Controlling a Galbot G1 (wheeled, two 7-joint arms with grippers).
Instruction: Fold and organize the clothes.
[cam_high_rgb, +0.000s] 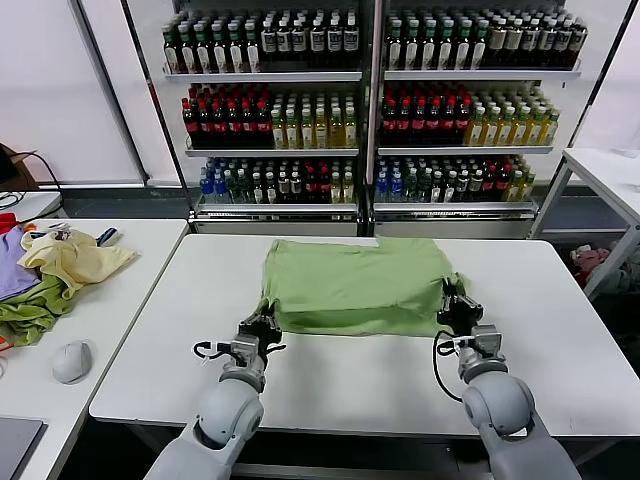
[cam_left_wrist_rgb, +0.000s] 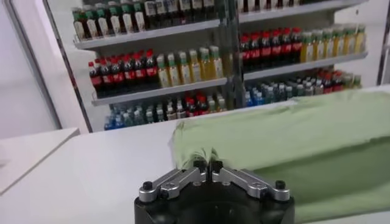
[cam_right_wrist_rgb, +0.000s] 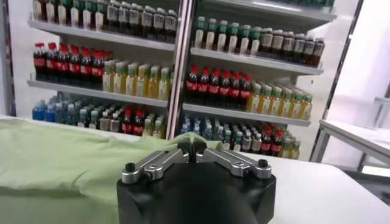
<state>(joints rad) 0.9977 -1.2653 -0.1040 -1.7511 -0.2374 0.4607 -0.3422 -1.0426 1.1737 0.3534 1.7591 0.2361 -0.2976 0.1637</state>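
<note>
nearest the robot, two hands work the near edge of the one light green shirt. the left hand has its fingers pressed together on the shirt's near left corner; in the left wrist view that hand shows a small bunch of green cloth caught between the tips. the right hand pinches the near right corner the same way, and its own wrist view shows the right hand shut with cloth rising just behind the tips.

the shirt lies on the white desk with its near corners held up, just beyond both hands, its long axis running left to right across the robot's front. so each hand sits at one end of the near hem, the two about level with each other, and the rest of the cloth stretches away from them toward the far edge of the desk. neither arm is nearer; each has its own corner. my guess is the next move opens both hands and lets go of the cloth, leaving this near edge on the robot's side.

count: one shirt in hand, two hands, one desk under it. off to the robot's left, a second desk holds a heap of other garments and a grey mouse. farthest back stands a shelf rack of bottles, too many to count.
</note>
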